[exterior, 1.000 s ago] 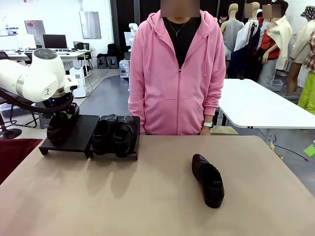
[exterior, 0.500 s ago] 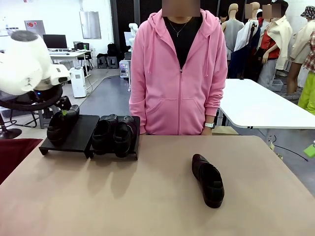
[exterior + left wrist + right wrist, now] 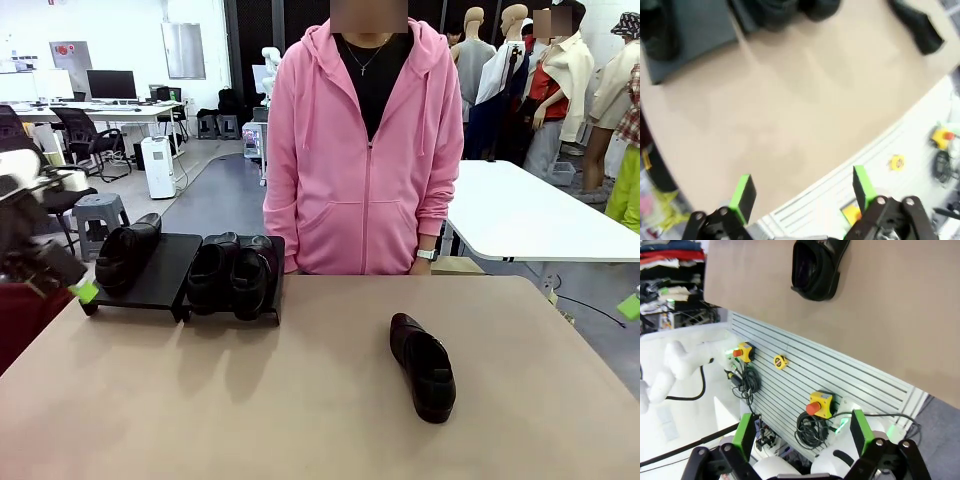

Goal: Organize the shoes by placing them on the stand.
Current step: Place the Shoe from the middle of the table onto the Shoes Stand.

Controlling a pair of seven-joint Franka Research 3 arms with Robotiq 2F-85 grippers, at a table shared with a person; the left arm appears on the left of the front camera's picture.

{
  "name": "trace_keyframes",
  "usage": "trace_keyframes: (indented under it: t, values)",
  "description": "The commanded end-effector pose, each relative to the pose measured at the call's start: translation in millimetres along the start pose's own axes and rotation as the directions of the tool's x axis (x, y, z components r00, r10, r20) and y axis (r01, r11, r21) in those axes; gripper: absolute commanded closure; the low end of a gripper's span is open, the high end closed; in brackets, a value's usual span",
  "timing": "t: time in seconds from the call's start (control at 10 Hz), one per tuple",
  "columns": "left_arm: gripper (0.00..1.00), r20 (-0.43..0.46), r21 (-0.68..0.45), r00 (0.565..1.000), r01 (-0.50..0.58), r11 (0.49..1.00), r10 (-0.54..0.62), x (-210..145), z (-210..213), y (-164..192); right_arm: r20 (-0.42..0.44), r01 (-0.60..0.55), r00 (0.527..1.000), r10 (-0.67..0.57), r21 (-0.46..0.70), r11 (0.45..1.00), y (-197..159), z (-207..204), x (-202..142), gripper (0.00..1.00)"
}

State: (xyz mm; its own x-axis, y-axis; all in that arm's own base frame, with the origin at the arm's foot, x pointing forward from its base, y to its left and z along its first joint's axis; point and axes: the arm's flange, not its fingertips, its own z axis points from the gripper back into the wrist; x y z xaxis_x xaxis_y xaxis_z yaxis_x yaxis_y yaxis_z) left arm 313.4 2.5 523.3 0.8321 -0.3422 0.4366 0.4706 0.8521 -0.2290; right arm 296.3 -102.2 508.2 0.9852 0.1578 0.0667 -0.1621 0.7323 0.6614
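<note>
The left pincer (image 3: 799,197) hangs wide open with nothing between its green pads (image 3: 744,192), above the near edge of the tan counter (image 3: 790,110). In the front view it shows as a blurred dark shape with a green pad at the picture's left edge (image 3: 45,268), just beside the stand's left end and apart from it. The right pincer (image 3: 801,434) also stands fully open and empty, off the counter's edge, over a slatted white panel (image 3: 840,375) carrying yellow stop buttons (image 3: 818,403) and cables.

The stand (image 3: 160,275) sits at the far left of the counter, in front of a person in a pink hoodie (image 3: 362,150). Three shoes rest on it: one at its left end (image 3: 124,253), then two side by side at its right end (image 3: 210,268) (image 3: 254,274), touching each other. A bare stretch of the stand lies between the left shoe and that pair. The fourth shoe (image 3: 423,366) lies alone on the counter, right of centre, well apart from the stand.
</note>
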Motion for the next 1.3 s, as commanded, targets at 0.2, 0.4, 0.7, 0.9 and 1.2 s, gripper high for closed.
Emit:
trace_keyframes:
  t: [0.2,0.4,0.7,0.9,1.2]
  values:
    - [0.00,0.204,-0.274,0.967,-0.093,0.957,0.152,22,-5,48,-0.007,0.014,1.000,-0.014,-0.007,1.000,1,5,-1,0.00]
    - [0.00,-0.020,-0.281,0.985,-0.169,0.944,0.171,57,-33,61,-0.007,0.014,1.000,-0.014,-0.007,1.000,1,5,-1,0.00]
    - [0.00,0.161,-0.250,0.966,-0.157,0.955,0.201,10,0,49,-0.007,0.014,1.000,-0.014,-0.007,1.000,1,5,-1,0.00]
    - [0.00,0.161,-0.250,0.966,-0.157,0.955,0.201,10,0,49,-0.007,0.014,1.000,-0.014,-0.007,1.000,1,5,-1,0.00]
    - [0.00,0.161,-0.250,0.966,-0.157,0.955,0.201,10,0,49,-0.007,0.014,1.000,-0.014,-0.007,1.000,1,5,-1,0.00]
